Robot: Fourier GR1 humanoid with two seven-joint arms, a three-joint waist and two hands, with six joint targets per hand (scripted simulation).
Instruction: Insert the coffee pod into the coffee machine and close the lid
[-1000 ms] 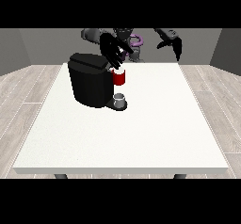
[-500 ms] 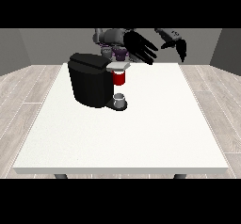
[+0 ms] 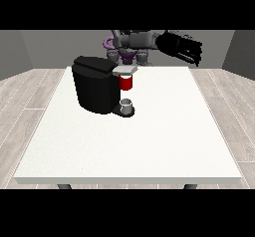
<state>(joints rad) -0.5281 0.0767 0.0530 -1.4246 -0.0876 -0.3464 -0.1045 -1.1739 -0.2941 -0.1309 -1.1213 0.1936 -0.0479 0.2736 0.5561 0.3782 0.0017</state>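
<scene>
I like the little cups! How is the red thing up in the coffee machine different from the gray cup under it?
The red pod holder is red; the gray cup is light gray. The red pod holder hangs high in the black coffee machine, right under its gray lid, while the gray cup stands low on the machine's base. The red pod holder also looks a bit bigger than the gray cup. Both are small, round and upright, one straight above the other.

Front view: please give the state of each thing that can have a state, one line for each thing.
coffee machine: upright on the table, lid lying flat over the red part.
red part: sits under the lid, above the cup.
cup: upright on the machine's base.
robot hand at the view's right: raised, apart from the machine, holds nothing, fingers straight.
table: white, carries the machine.
</scene>
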